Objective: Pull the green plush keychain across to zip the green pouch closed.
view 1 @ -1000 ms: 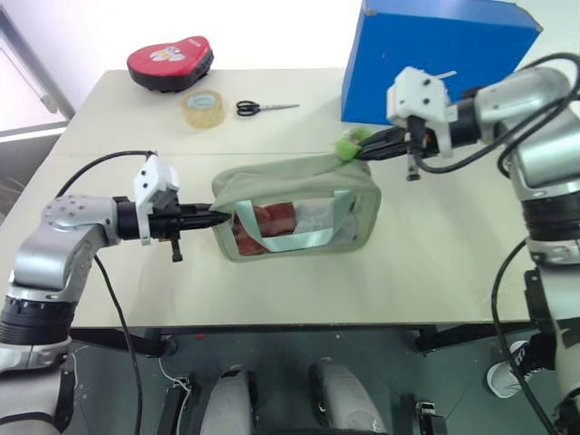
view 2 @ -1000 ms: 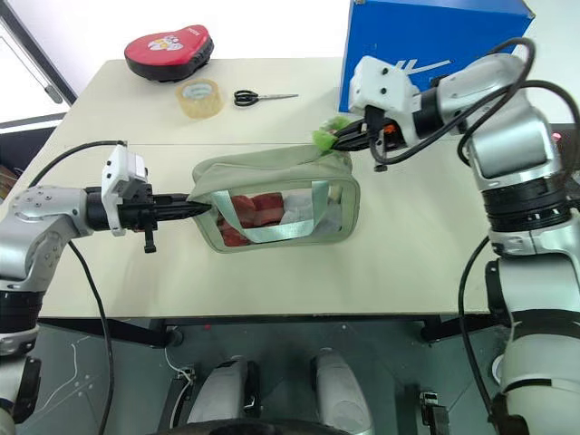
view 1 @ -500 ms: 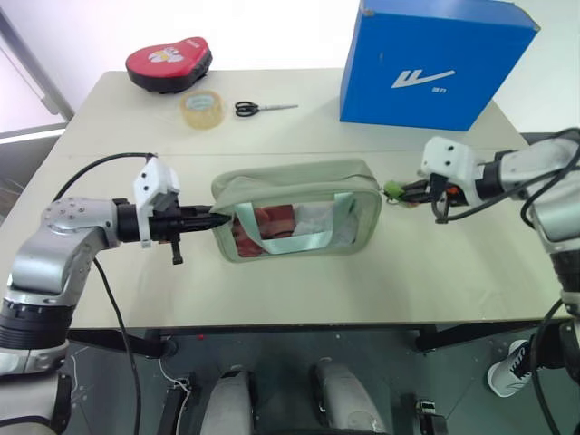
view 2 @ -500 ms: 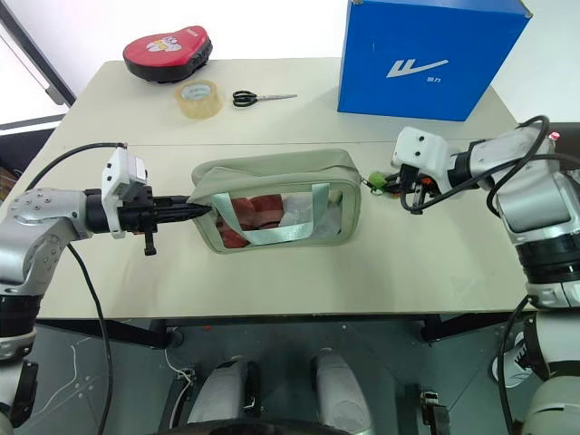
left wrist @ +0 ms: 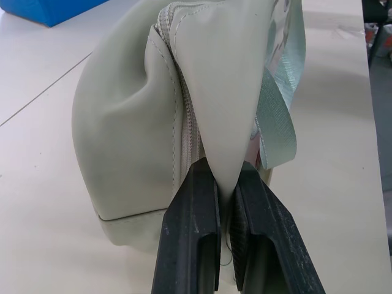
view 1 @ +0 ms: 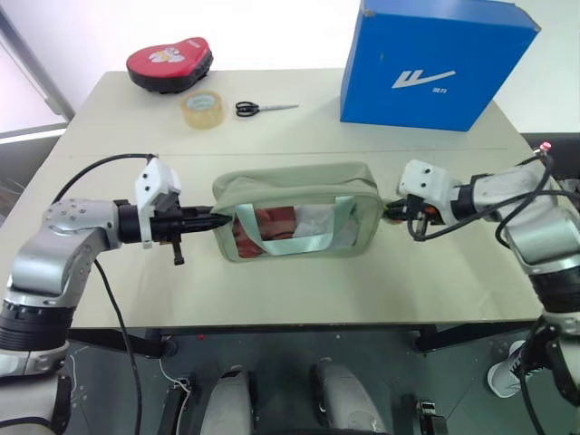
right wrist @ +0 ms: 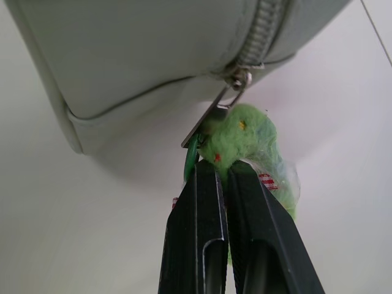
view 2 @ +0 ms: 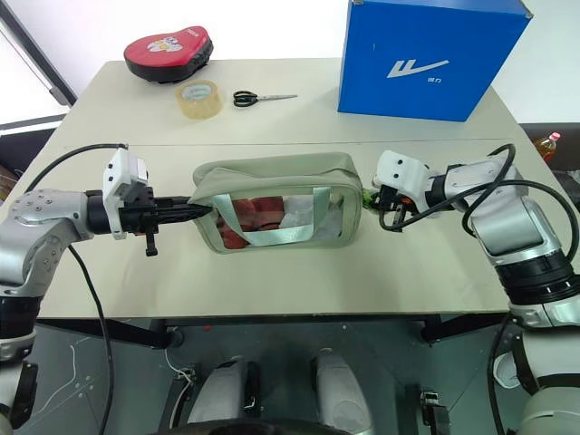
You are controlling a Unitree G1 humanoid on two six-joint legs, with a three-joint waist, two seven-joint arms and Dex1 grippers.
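The green pouch (view 1: 299, 195) stands upright mid-table, its clear window and mint strap (view 1: 294, 243) facing me. My left gripper (view 1: 216, 218) is shut on a fabric fold at the pouch's left end (left wrist: 220, 122). At the right end, my right gripper (right wrist: 222, 168) is shut on the green plush keychain (right wrist: 245, 138), close against the pouch's end wall (right wrist: 153, 55). The keychain hangs from the zipper slider (right wrist: 242, 78), which sits low on that end. In the right eye view a speck of the keychain (view 2: 366, 194) shows beside the right gripper (view 2: 373, 197).
A blue box (view 1: 435, 63) stands at the back right. A red case (view 1: 169, 62), a tape roll (view 1: 202, 109) and scissors (view 1: 263, 108) lie at the back left. A bottle (view 2: 546, 143) sits past the table's right edge.
My right gripper carried the keychain from above the pouch's back right corner down around its right end, then drew in close to that end. The left gripper held still.
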